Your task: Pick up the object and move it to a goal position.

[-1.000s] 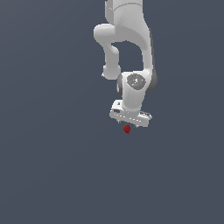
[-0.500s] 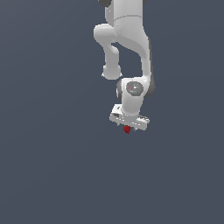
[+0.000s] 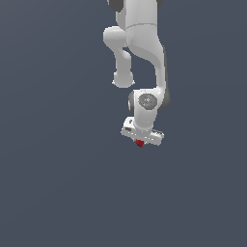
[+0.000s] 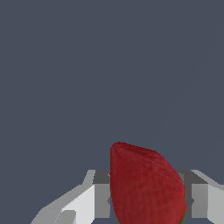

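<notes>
One white Franka arm is seen in the exterior view, reaching down from the top of the frame over a plain dark grey-blue tabletop. Its wrist is bent so that the hand points downward, and the gripper sits at the lowest end of the arm, its flat white body tilted slightly, lower toward the exterior view's right.

A small dark red strawberry is seen just under the gripper body, touching it, with only its lower part showing below the white housing. Whether the strawberry rests on the tabletop or is lifted clear of it cannot be told from this view, since no shadow or contact line is visible.

In the wrist view the strawberry is shown large and close, its rounded, finely dimpled red surface tapering to a blunt point directed away from the camera. A thin green edge is visible at its base near the frame's border. It is flanked on both sides by the grey and white fingers, which press against its flanks. The jaws are thus closed onto the strawberry, which is held between them. Beyond the fruit, only the uniform dark tabletop is seen.
</notes>
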Robot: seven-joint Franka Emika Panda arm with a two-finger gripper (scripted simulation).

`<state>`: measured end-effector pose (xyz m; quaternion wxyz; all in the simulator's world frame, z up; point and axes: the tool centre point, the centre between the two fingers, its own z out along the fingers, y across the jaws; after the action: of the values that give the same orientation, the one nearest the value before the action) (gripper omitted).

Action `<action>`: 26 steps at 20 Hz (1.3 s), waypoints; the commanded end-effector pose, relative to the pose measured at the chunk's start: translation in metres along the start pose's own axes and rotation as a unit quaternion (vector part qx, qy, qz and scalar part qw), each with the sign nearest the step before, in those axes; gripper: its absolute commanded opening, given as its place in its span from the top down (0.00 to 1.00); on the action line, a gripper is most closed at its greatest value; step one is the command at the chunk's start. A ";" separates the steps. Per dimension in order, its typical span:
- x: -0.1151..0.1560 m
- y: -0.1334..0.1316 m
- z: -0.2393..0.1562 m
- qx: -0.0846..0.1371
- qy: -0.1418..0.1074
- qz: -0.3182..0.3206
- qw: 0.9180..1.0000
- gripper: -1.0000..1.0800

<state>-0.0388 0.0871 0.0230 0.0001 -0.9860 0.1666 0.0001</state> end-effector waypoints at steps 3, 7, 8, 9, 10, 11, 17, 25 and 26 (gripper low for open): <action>0.000 0.000 0.000 0.000 0.000 0.000 1.000 1.00; 0.000 0.000 0.000 0.000 0.000 0.000 1.000 1.00; 0.000 0.000 0.000 0.000 0.000 0.000 1.000 1.00; 0.001 0.001 -0.001 0.000 0.000 0.000 1.000 1.00; 0.001 0.002 -0.003 0.000 0.000 0.000 1.000 1.00; 0.002 0.003 -0.005 0.000 0.000 0.000 1.000 1.00; 0.014 0.019 -0.030 0.000 0.000 0.000 1.000 1.00; 0.043 0.059 -0.093 0.000 0.000 0.000 1.000 1.00; 0.048 0.065 -0.103 0.000 0.000 0.000 1.000 1.00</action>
<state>-0.0182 0.0208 0.1113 0.0003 -0.9860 0.1666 0.0003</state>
